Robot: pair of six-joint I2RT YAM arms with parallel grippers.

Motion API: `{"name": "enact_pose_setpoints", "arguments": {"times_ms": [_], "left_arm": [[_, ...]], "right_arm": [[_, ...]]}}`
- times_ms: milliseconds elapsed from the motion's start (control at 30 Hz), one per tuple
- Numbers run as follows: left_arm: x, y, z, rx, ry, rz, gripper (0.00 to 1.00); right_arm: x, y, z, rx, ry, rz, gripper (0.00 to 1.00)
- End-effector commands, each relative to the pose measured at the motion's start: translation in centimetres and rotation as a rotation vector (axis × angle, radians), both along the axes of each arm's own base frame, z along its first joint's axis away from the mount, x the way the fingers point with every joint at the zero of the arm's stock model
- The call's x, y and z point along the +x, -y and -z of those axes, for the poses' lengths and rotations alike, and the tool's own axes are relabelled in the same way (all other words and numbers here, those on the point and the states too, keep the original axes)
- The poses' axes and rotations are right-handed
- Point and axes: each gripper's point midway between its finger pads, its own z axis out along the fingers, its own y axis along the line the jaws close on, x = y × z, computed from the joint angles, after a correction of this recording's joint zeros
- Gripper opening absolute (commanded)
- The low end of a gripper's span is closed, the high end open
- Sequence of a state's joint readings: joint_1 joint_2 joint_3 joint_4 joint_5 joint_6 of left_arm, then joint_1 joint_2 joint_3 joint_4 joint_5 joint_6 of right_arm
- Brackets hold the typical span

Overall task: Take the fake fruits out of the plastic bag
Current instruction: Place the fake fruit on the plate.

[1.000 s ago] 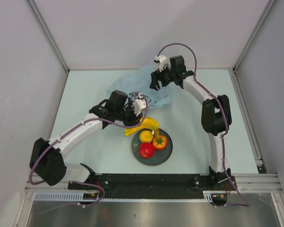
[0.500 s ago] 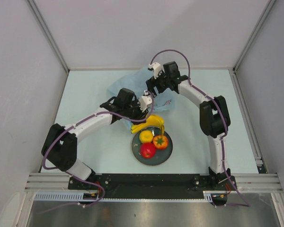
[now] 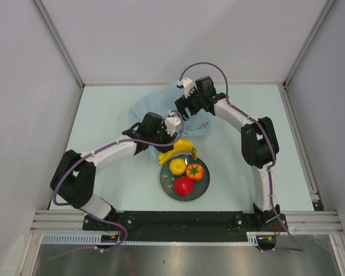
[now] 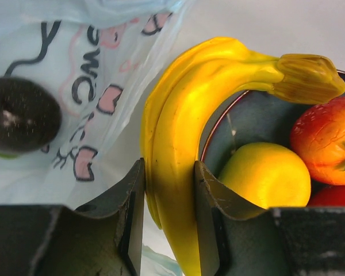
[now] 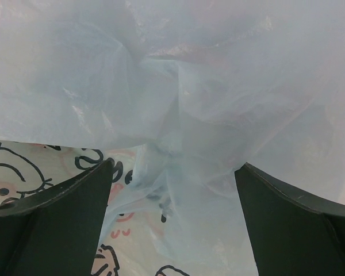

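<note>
My left gripper is shut on the yellow banana bunch, whose stem end lies over the rim of the dark teal plate. On the plate lie a yellow round fruit, an orange fruit with a green top and a red apple. The light-blue plastic bag lies behind it. A dark purple ball shows at its printed panel. My right gripper is open just above the crumpled bag.
Grey walls stand on the left, right and back of the pale table. The black rail with the arm bases runs along the near edge. The left arm's elbow is at the near left.
My left gripper has lowered the banana bunch at the plate's rim. My right gripper has moved toward the near edge and lower over the bag. The left arm's elbow has moved forward and right.
</note>
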State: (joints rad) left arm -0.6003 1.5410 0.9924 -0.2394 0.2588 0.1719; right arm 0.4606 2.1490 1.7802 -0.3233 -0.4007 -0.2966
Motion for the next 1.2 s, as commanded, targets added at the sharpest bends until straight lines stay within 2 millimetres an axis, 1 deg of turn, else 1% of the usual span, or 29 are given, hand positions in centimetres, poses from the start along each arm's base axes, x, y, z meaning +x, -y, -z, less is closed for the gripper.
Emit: {"name": "enact_pose_setpoints", "arguments": {"times_ms": [0,100,133,200,233,300,333,467,667,833,1000,1167], "left_arm": [[0.5,-0.3,-2.1,-0.046,0.053,-0.083,0.00],[-0.4,-0.3,-1.9,-0.073,0.015,-0.101,0.00],[-0.9,-0.4,-1.6,-0.085,-0.012,-0.122,0.00],[-1.0,-0.7,-1.2,-0.096,-0.029,-0.167,0.00],[-1.5,-0.9,-0.5,-0.105,-0.061,-0.199,0.00],[-1.8,-0.9,-0.3,-0.129,-0.075,-0.219,0.00],[-2.1,-1.0,0.1,-0.134,-0.096,-0.234,0.00],[-2.1,-1.0,0.6,-0.141,-0.109,-0.264,0.00],[-1.8,-0.8,-0.2,-0.145,-0.091,-0.294,0.00],[-2.5,-0.2,-1.0,-0.136,-0.044,-0.262,0.00],[-3.2,-0.2,-0.4,-0.083,-0.003,-0.250,0.00],[-3.3,-0.6,-0.1,-0.069,-0.003,-0.274,0.00]], "right_arm": [[0.1,-0.7,-4.0,0.015,0.101,-0.021,0.92],[0.2,-0.5,-3.9,0.004,0.108,-0.014,0.92],[0.2,-0.5,-3.8,0.000,0.107,-0.012,0.92],[0.3,-0.4,-3.8,-0.001,0.111,-0.012,0.92],[0.2,-0.4,-3.8,-0.003,0.111,-0.013,0.93],[0.2,-0.6,-3.7,-0.007,0.113,-0.018,0.93],[0.2,-0.5,-3.6,-0.011,0.115,-0.016,0.93],[0.0,-0.6,-3.5,-0.025,0.122,-0.022,0.93],[-0.4,-0.6,-3.4,-0.041,0.129,-0.029,0.93],[-0.4,-0.5,-3.3,-0.050,0.130,-0.027,0.93],[-0.4,-0.4,-3.4,-0.055,0.134,-0.031,0.93],[-0.2,-0.1,-4.0,-0.055,0.141,-0.024,0.94]]}}
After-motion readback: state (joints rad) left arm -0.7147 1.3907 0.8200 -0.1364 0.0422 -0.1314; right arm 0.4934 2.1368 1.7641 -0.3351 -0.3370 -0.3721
